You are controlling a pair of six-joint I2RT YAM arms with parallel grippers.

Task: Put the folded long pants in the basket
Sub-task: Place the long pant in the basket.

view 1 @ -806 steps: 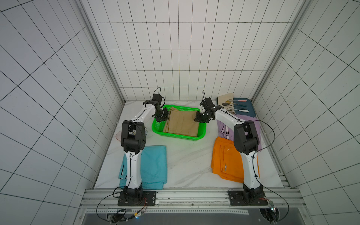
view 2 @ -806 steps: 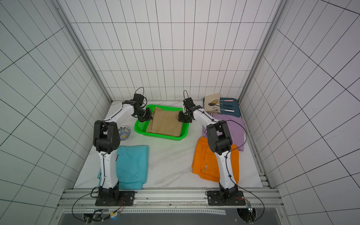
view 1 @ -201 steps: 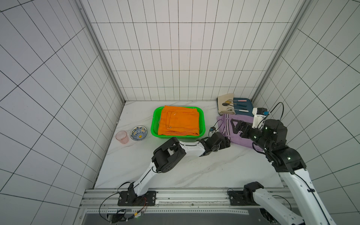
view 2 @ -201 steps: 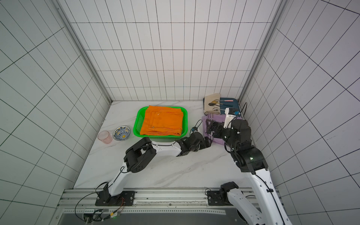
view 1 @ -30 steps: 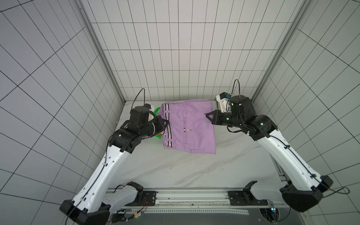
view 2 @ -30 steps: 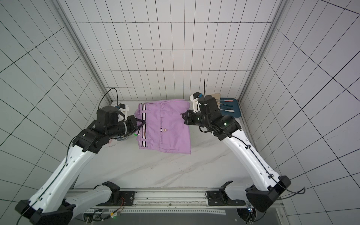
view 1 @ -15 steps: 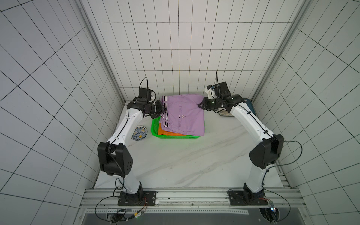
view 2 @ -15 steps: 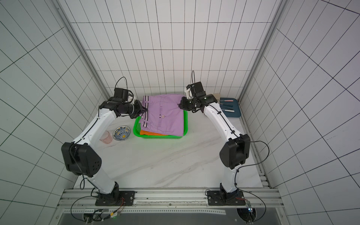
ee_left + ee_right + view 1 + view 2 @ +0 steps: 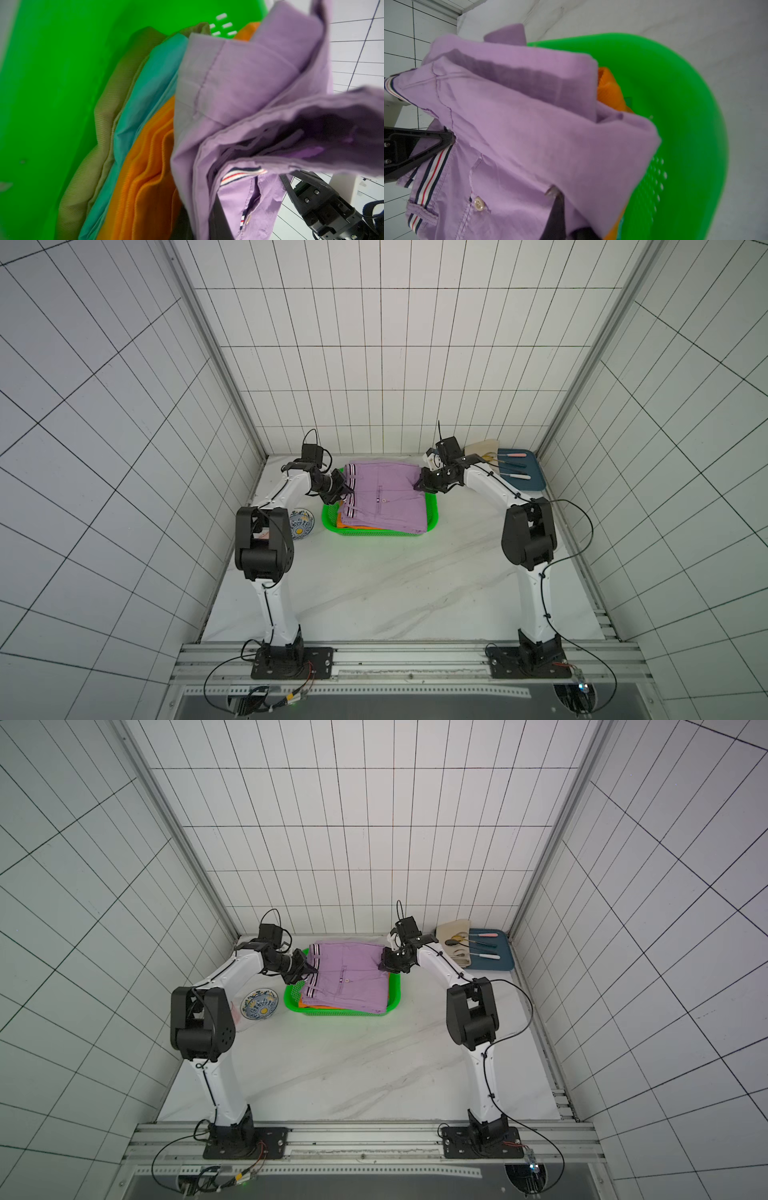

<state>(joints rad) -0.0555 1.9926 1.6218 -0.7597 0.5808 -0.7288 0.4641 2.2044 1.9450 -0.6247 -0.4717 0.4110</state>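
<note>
The lilac pants (image 9: 384,497) lay spread over the green basket (image 9: 374,532) at the back of the bench (image 9: 374,585). They were topmost on the stack and covered nearly the whole opening, so in both top views only the near wall and the side rims showed. The left end effector (image 9: 347,490) was clenched on the striped waistband edge. The right end effector (image 9: 419,484) was clenched on the opposite edge, its tips buried under a lilac fold. Of the pairs beneath, the top views gave only a thin sliver of the orange pants (image 9: 342,525). The left wrist view showed the tan pants (image 9: 99,128) and the sky blue pants (image 9: 149,83) layered with the orange against the blurred green wall. The lilac cloth did not rest fully on the stack but was held raised at its edges. A patterned bowl (image 9: 301,524) sat partly hidden behind the left arm.
</note>
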